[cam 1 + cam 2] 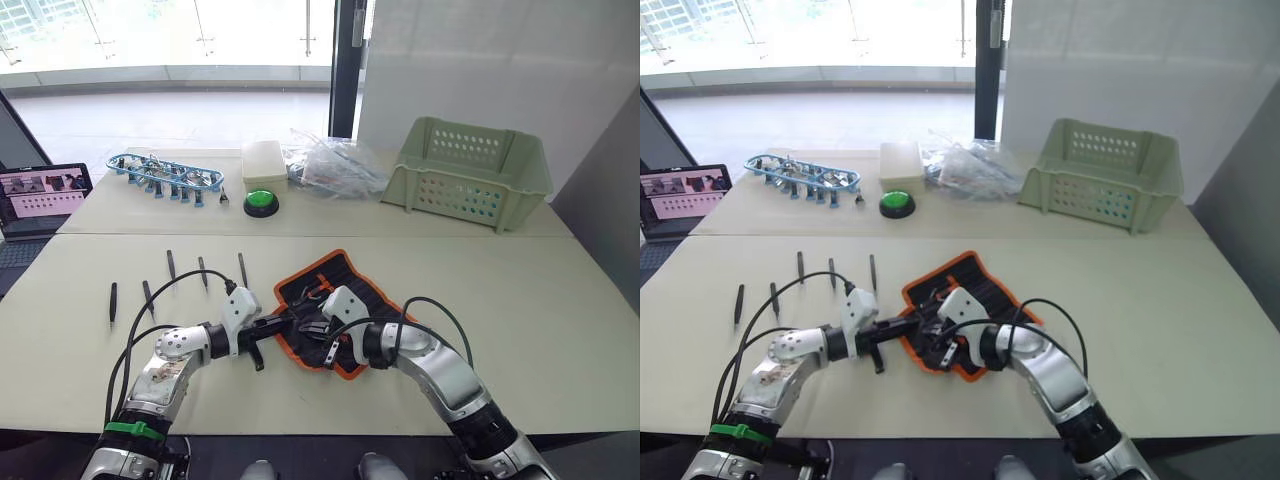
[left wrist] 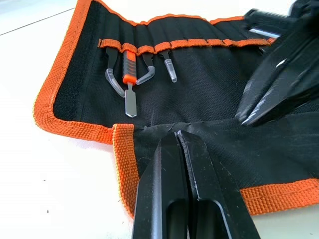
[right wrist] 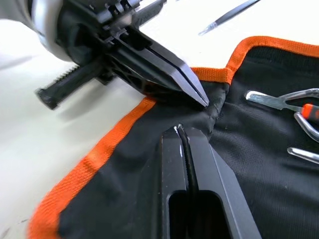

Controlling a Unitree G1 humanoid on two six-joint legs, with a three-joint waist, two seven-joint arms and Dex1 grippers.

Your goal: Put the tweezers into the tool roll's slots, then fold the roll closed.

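Black tool roll (image 2: 209, 89) open, small tools (image 2: 130, 79) in slots (image 2: 164, 47).

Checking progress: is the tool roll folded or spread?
Spread: the tool roll lies open, its slots exposed; five tweezers rest beside it.

Table (image 1: 560, 300) with tweezers (image 1: 172, 264), tool roll (image 1: 340, 280)

The tool roll (image 1: 335, 305) is black, trimmed in orange. The tweezers (image 1: 172, 264) are black against the pale desk (image 1: 560, 300). The perforated basket (image 1: 470, 172) is coloured pale green.
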